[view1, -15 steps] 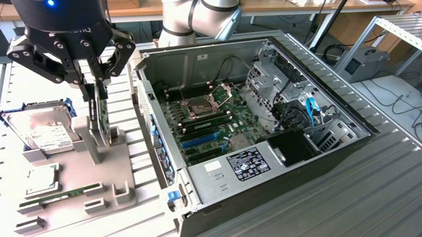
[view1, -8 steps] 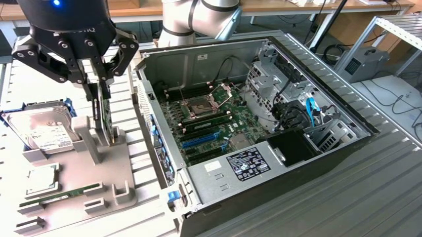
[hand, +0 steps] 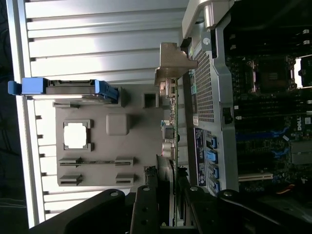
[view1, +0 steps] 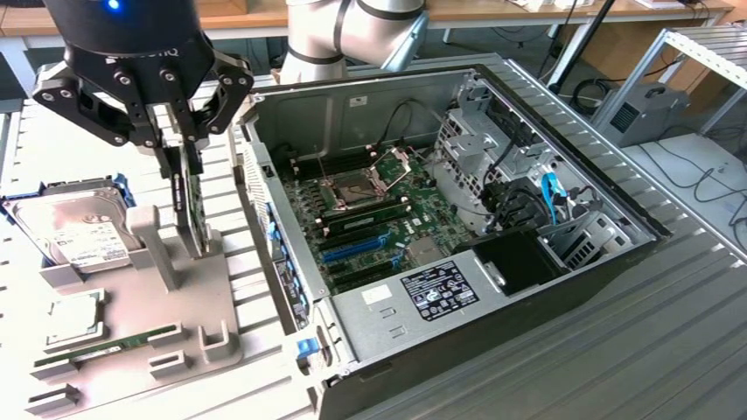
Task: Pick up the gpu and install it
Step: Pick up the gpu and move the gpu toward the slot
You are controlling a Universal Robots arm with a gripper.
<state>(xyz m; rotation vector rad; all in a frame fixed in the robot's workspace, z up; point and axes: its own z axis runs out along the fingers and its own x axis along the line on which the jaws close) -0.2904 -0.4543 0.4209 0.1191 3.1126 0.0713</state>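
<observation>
Our claw (view1: 184, 144) is clenched on the gpu (view1: 192, 208), its two fingers pinching the top edge of the card, which stands upright and edge-on to us. Below the fingers, the card's lower edge is down among the posts of the grey holder (view1: 192, 302) on the exterior view's left; we cannot tell whether it has cleared the slot. In the wrist view its silver bracket (hand: 171, 61) shows at one end of the card.

On the same holder lie the hard drive (view1: 70, 234) and a green memory stick (view1: 111, 343). Further out, the open computer case (view1: 350, 328) lies on its side, its motherboard (view1: 386, 206) bare and its blue slots (view1: 356, 249) unfilled.

We judge the grasp made. The card is not yet across to the case, nor seated in it.
</observation>
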